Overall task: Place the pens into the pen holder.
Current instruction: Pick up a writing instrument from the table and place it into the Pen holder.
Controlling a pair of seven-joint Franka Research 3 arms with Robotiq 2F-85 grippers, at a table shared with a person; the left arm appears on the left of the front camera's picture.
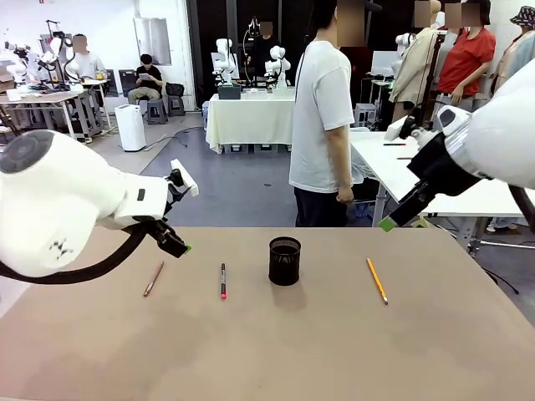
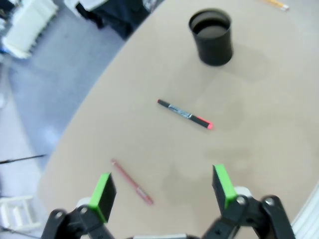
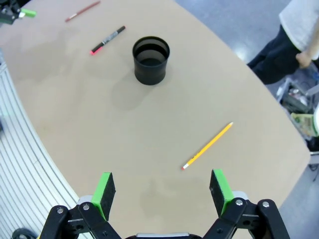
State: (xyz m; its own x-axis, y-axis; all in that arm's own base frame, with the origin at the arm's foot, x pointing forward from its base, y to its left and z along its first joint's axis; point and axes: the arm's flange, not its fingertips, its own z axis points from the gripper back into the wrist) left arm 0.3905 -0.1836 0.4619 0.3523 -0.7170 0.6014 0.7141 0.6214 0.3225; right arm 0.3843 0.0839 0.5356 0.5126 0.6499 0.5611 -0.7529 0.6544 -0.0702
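Observation:
The black mesh pen holder (image 1: 284,261) stands upright mid-table, also seen from above (image 2: 211,36) (image 3: 151,59), and looks empty. Three pens lie flat on the table: a reddish one (image 1: 153,278) (image 2: 132,181) (image 3: 82,11) at the left, a black pen with a pink end (image 1: 223,281) (image 2: 185,114) (image 3: 107,40) beside it, and a yellow pencil (image 1: 377,280) (image 3: 207,145) right of the holder. My left gripper (image 1: 177,241) (image 2: 164,191) hovers open above the reddish pen. My right gripper (image 1: 389,221) (image 3: 162,188) hangs open above the table near the yellow pencil.
A person in a white T-shirt (image 1: 322,117) stands just beyond the table's far edge, hand (image 3: 305,59) at their side. Another white table (image 1: 435,171) sits behind at the right. The brown tabletop (image 1: 276,351) is bare toward the front.

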